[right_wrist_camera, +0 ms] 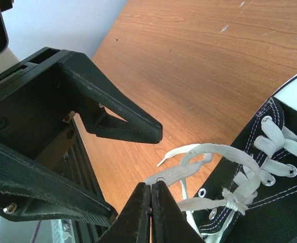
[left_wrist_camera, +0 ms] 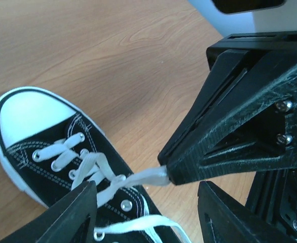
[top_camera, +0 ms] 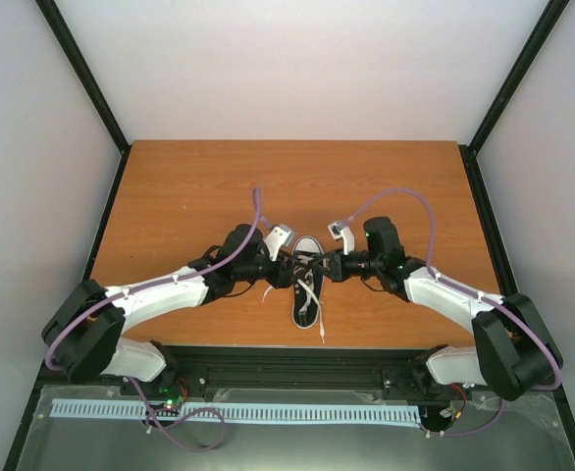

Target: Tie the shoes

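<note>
The black sneaker (top_camera: 307, 289) with white toe cap lies mid-table, toe pointing away from the arms. It also shows in the left wrist view (left_wrist_camera: 32, 116) and the right wrist view (right_wrist_camera: 280, 202). My right gripper (top_camera: 324, 265) (right_wrist_camera: 151, 186) is shut on a loop of white lace (right_wrist_camera: 189, 169) at the shoe's side and holds it taut; its closed tip pinches the lace (left_wrist_camera: 143, 177) in the left wrist view. My left gripper (top_camera: 289, 267) (left_wrist_camera: 147, 190) is open and empty, its fingers (left_wrist_camera: 72, 212) straddling the laced top of the shoe.
The wooden table (top_camera: 189, 196) is ringed by white walls and black frame posts (top_camera: 81, 69). A black rail (top_camera: 297, 358) runs along the near edge. Loose lace ends (top_camera: 320, 324) trail from the shoe toward that rail.
</note>
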Action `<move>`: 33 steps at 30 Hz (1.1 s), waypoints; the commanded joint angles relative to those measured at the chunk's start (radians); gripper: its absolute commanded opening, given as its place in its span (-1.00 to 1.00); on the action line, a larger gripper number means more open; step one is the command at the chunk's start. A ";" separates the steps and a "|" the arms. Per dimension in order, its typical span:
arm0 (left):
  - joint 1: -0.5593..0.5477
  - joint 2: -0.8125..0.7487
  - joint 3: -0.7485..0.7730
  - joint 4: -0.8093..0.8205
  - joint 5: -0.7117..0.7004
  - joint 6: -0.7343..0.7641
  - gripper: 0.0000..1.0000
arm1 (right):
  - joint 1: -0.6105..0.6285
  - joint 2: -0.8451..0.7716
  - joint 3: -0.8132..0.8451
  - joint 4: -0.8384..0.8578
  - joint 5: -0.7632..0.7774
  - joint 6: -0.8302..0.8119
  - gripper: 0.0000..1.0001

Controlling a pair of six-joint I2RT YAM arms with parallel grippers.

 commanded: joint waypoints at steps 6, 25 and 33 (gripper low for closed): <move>0.006 0.074 0.013 0.136 0.051 0.163 0.21 | 0.011 -0.004 0.006 0.030 0.020 0.049 -0.94; -0.003 0.171 0.053 0.159 0.034 0.230 0.03 | 0.011 0.051 0.059 0.008 0.049 0.208 -0.94; -0.009 0.195 0.068 0.186 -0.016 0.221 -0.18 | 0.011 0.047 0.060 -0.001 0.044 0.209 -0.95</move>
